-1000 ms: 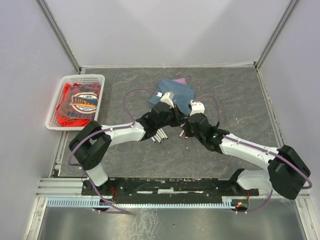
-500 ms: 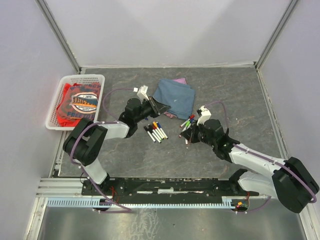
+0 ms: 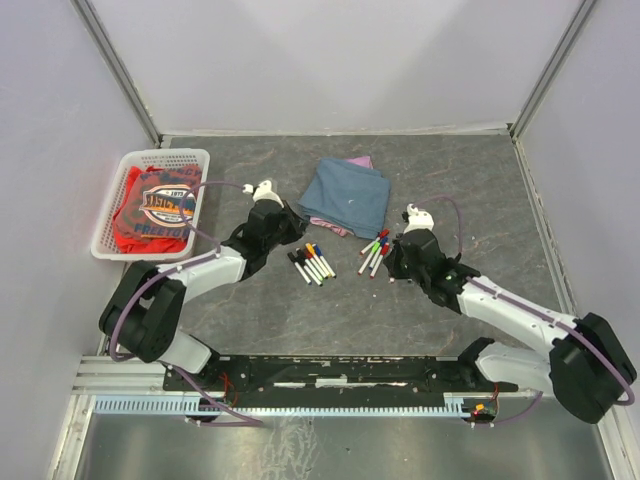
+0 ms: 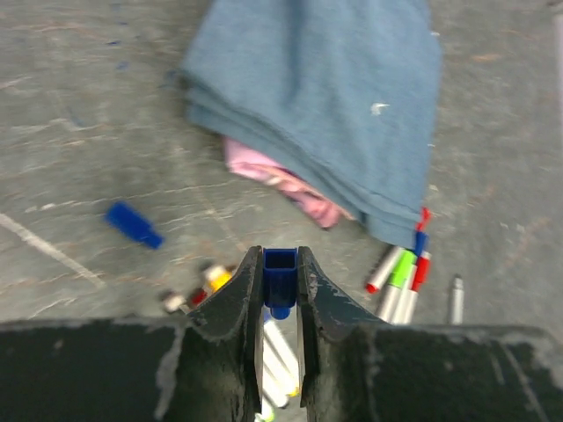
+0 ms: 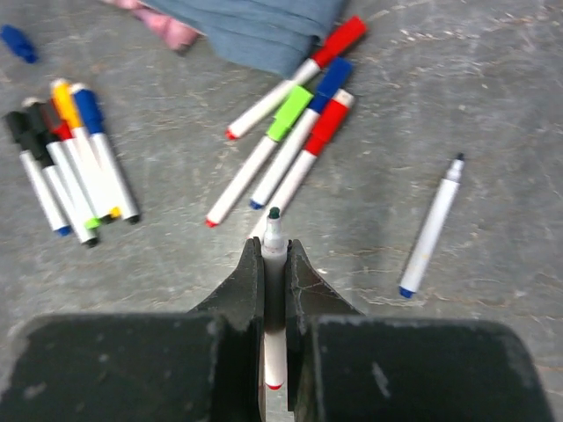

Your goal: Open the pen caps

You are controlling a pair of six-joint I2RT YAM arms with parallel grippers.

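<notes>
1. Top view: The left gripper (image 3: pixel 287 226) and right gripper (image 3: pixel 392 262), which met a second ago in front of the blue cloth (image 3: pixel 350 195), now stand well apart. A row of pens (image 3: pixel 312 263) lies just to the right of the left gripper, and a cluster of pens (image 3: pixel 374 251) lies just left of the right one. What either gripper holds is too small to tell here.
2. Left wrist view: The left gripper (image 4: pixel 280 255) is clamped on a blue cap (image 4: pixel 281 281), seen only from this camera. A loose blue cap (image 4: pixel 134 224) lies ahead to its left. The blue cloth (image 4: pixel 325 97) is straight ahead with a pink cloth (image 4: pixel 281 180) showing beneath it, and the cluster of pens (image 4: pixel 400 281) is ahead to the right.
3. Right wrist view: The right gripper (image 5: pixel 274 246) is clamped on a white pen (image 5: pixel 274 343) whose bare dark tip points forward. The cluster of pens (image 5: pixel 290 141) lies just ahead and the row of pens (image 5: pixel 70 167) ahead to the left. A lone pen (image 5: pixel 431 229) with its tip bare lies to the right.
</notes>
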